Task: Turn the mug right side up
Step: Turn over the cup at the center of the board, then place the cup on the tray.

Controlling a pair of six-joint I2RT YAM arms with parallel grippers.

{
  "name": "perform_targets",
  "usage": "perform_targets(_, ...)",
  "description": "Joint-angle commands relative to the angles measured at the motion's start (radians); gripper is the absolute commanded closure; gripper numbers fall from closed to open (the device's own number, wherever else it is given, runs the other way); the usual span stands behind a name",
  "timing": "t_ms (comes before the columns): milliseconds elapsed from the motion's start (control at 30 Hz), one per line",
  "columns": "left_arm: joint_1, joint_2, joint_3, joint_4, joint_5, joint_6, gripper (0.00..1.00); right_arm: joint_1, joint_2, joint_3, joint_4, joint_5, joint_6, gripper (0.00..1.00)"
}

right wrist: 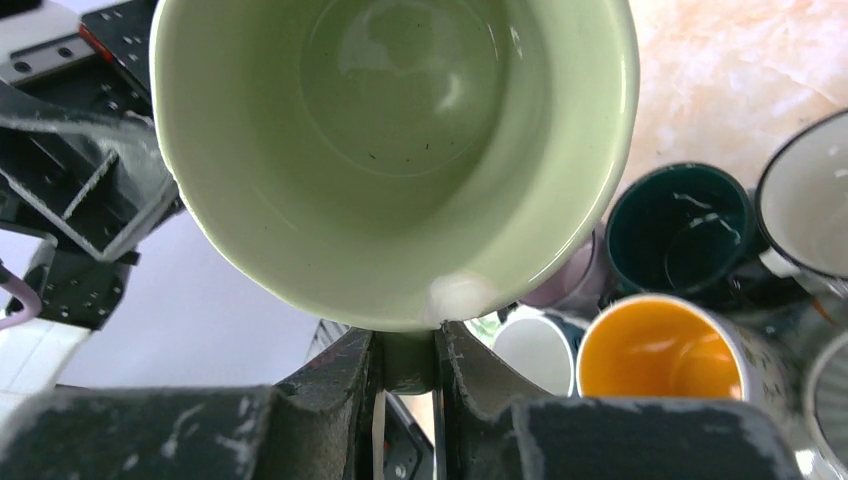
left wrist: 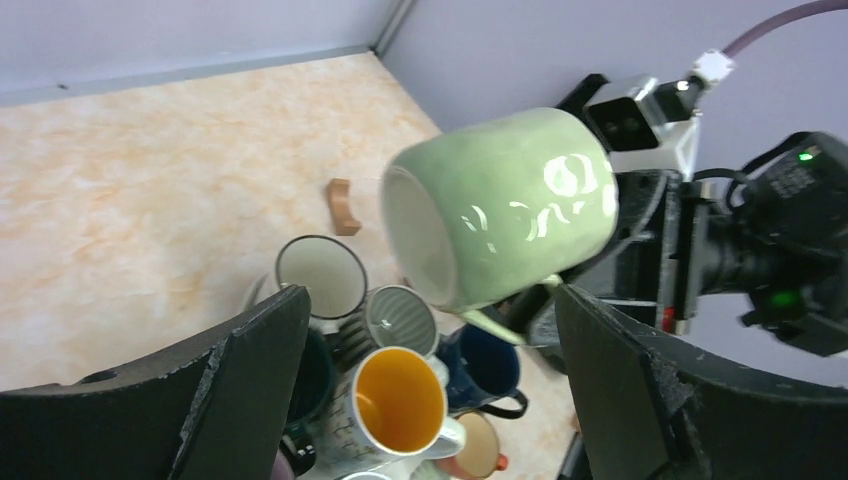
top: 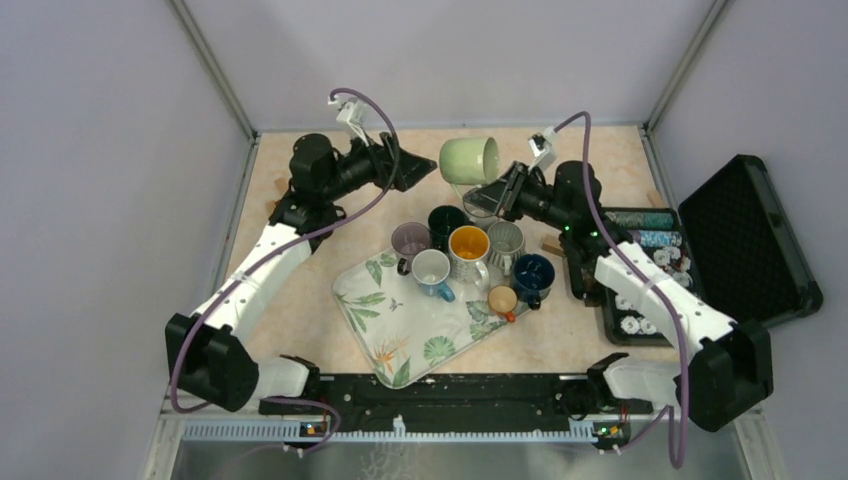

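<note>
Clamped on the handle of the pale green ceramic mug [right wrist: 400, 150], the black right gripper [right wrist: 405, 372] is holding it on its side in the air past the far edge of the leaf-printed tray [top: 372, 320], probably mid-flip. Beside the mug's base, the black left gripper [top: 418, 170] is gaping wide, gripping nothing.

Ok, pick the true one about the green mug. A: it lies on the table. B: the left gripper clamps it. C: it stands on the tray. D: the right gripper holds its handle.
D: the right gripper pinches the handle of the green mug in mid-air; the left gripper is open.
</note>
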Motion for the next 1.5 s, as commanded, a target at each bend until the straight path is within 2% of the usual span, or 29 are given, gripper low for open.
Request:
perform_targets(0,0.005,-0.077,0.033,-0.103,-0.099,0.143,0.02,0.004,-0.138,0.105,-0.103,-0.022,-0.105,1.00)
perform_targets(400,0.010,-0.120,-0.001,-0.210,-0.188,0.261,0.02,0.121,-0.316,0.155,-0.747,0.009,-0.323,1.00)
perform_targets(567,0.013,-0.120,-0.023,-0.214,-0.206,0.274,0.02,0.184,-0.345,0.121,-0.875,0.039,-0.364,1.00)
perform_targets(767,0.019,-0.116,-0.036,-0.219,-0.211,0.277,0.02,0.263,-0.355,0.050,-0.935,0.097,-0.390,1.00)
perform_targets(1033,0.022,-0.104,-0.040,-0.222,-0.210,0.279,0.02,0.445,-0.306,-0.002,-0.952,0.249,-0.377,1.00)
perform_targets(1467,0.026,-0.096,-0.040,-0.225,-0.211,0.288,0.02,0.542,-0.218,-0.070,-0.868,0.317,-0.358,1.00)
